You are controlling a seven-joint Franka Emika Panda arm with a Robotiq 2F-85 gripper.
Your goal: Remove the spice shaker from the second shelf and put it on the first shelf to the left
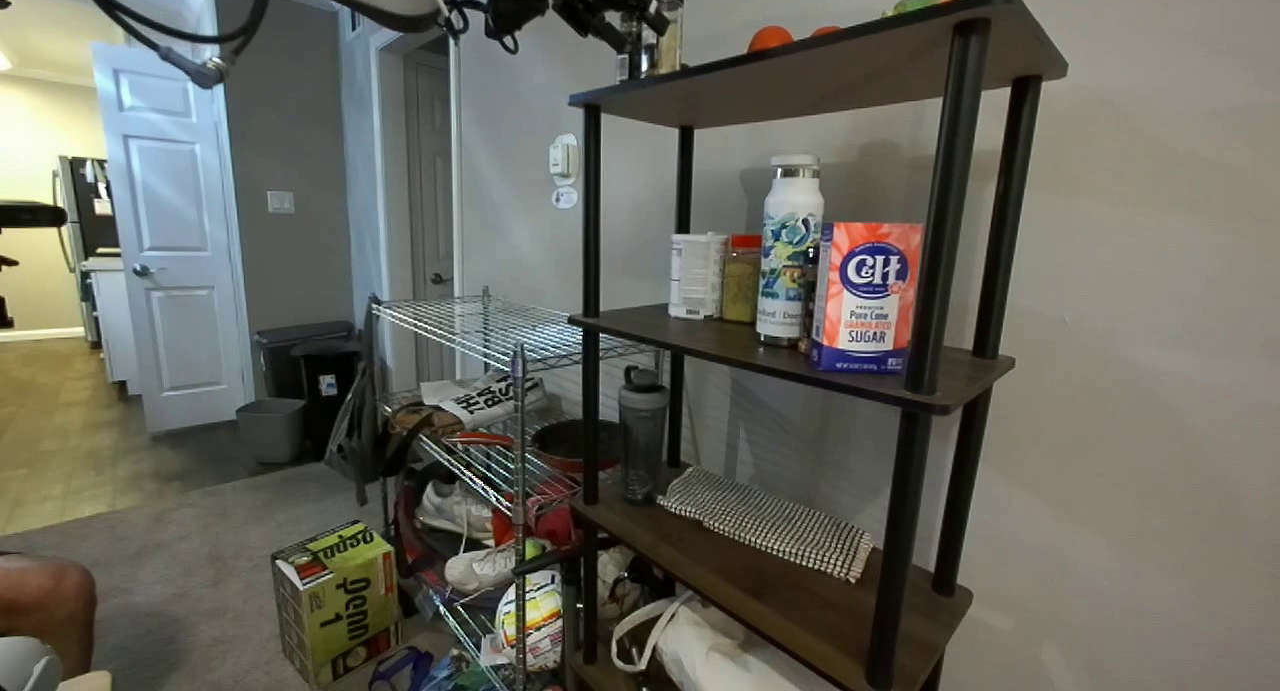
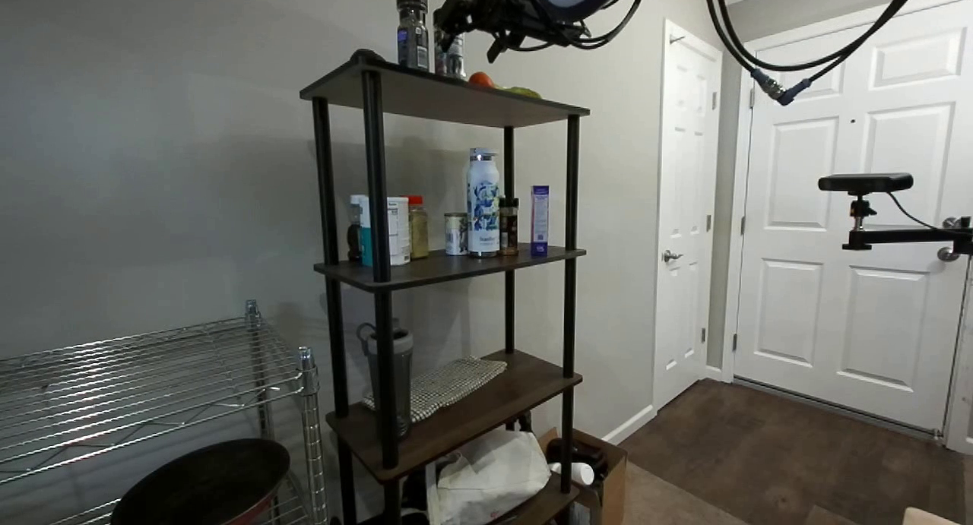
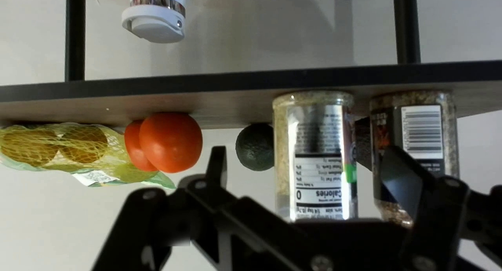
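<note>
A clear spice shaker with tan contents stands upright on the left of the first shelf (image 1: 830, 66). In the wrist view, which is upside down, this shaker (image 3: 313, 157) sits between the fingers of my gripper (image 3: 307, 160). The fingers are open, with a gap on both sides. A second shaker (image 3: 415, 145) stands beside it, partly behind one finger; it also shows in an exterior view (image 2: 413, 35). My gripper (image 2: 470, 27) partly hides the nearer shaker (image 2: 453, 60). On the second shelf (image 2: 433, 270) a dark-capped shaker (image 2: 508, 227) stands beside a white bottle (image 2: 483, 202).
Tomatoes (image 3: 171, 141), an avocado (image 3: 255, 146) and a netted fruit bag (image 3: 59, 143) share the first shelf. The second shelf also holds a sugar box (image 1: 868, 296), a white canister (image 1: 697, 276) and a red-lidded jar (image 1: 741, 279). A wire rack (image 1: 480, 326) stands beside the shelves.
</note>
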